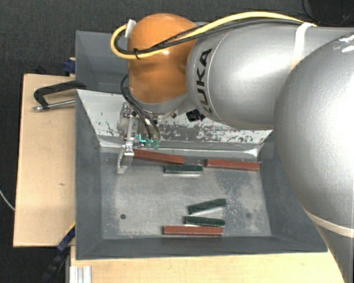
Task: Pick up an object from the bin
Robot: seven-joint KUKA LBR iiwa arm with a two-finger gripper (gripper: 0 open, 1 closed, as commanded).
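My gripper [126, 160] is low at the bin's back left, under the orange wrist cover. It stands at the left end of a long red-brown flat stick [160, 158] that lies along the foot of the back wall. Whether it touches that stick I cannot tell. A short dark green stick [183, 167] lies just in front of the red-brown one, to the gripper's right.
Another red-brown stick [233, 165] lies further right along the back wall. Near the front sit two dark green sticks [207, 207] [204, 221] and a red-brown stick [193, 231]. The arm's bulk covers the bin's right side.
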